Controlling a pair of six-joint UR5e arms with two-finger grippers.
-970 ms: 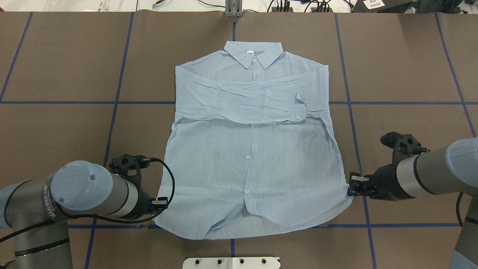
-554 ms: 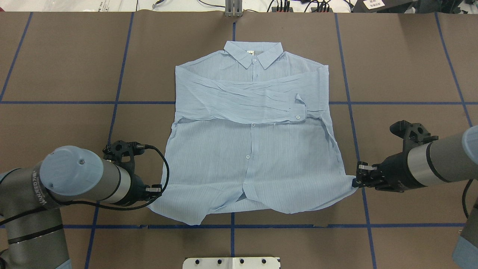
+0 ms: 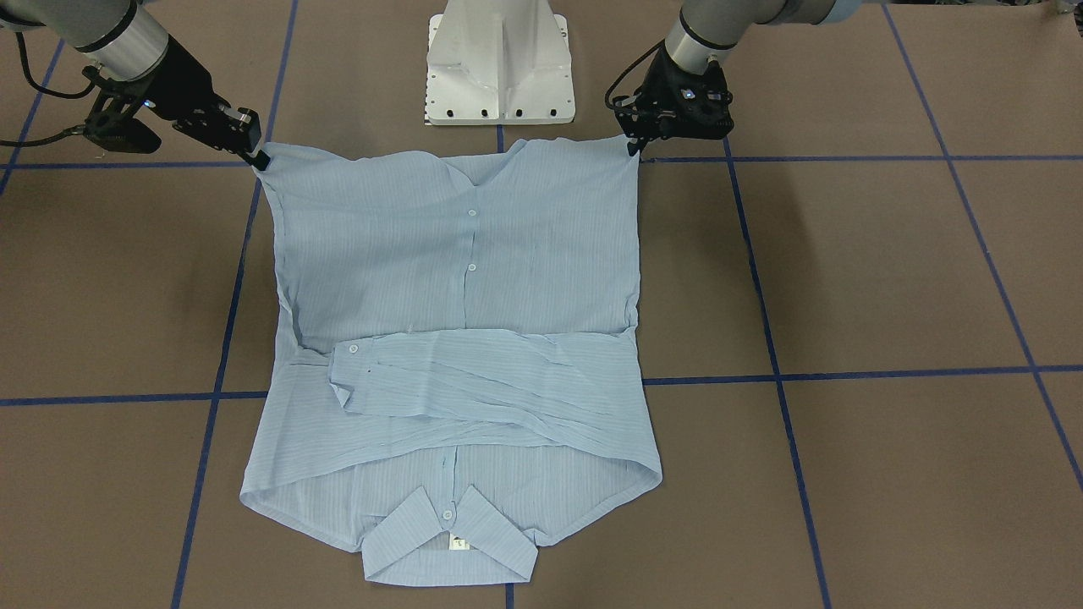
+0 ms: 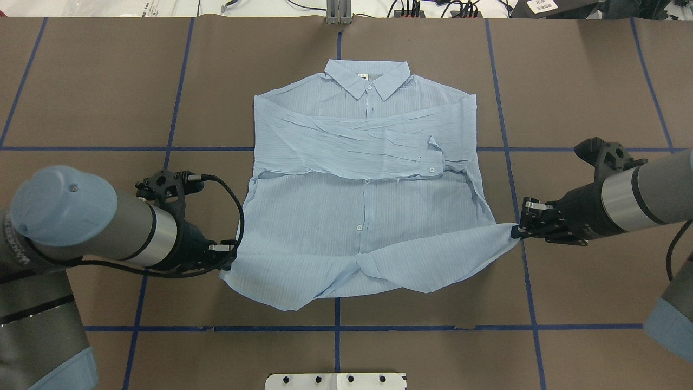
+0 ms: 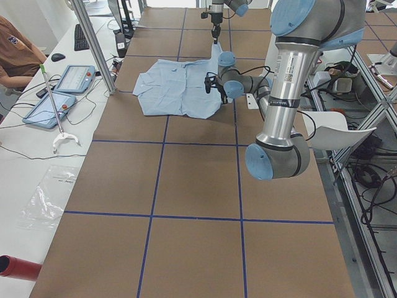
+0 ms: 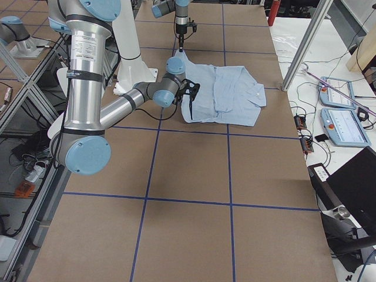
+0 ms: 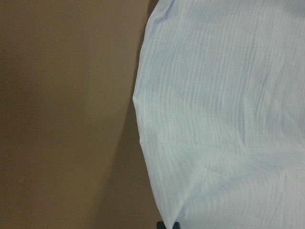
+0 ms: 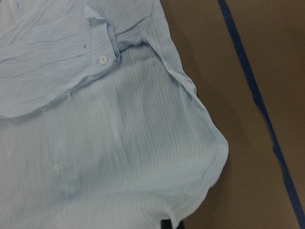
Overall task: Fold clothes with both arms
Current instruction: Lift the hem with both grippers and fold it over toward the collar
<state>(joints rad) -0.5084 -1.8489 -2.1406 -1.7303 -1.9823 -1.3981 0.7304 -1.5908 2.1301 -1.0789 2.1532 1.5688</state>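
Brown tabletop point(image 4: 81, 97) with blue tape grid point(image 4: 173, 103), left claw point(image 4: 231, 259) clenched on the shirt's point(image 4: 357, 216) near hem corner, right claw point(image 4: 516, 232) clenched on the opposite corner, hem raised and slack between, sleeves point(image 4: 352, 146) crossed over chest, collar point(image 4: 367, 78) flat farthest.

Item: one shirt point(image 4: 363, 216), light blue, finely striped, thin and crinkled, with small white buttons and the placket fastened. It lies front up on the table point(image 4: 584, 86), the collar point(image 4: 367, 80) pointing away from the robot. Both long sleeves are folded across the chest, one over the other, with the top cuff point(image 4: 433, 162) toward the robot's right side. The hem end is raised off the table at both corners, and the cloth between them sags and creases at the placket.

The left arm point(image 4: 108, 227) reaches in low; the left gripper point(image 4: 230, 259) has its fingers clamped on the left hem corner. The right arm point(image 4: 633, 197) reaches in low; the right gripper point(image 4: 517, 232) has its fingers clamped on the right hem corner.
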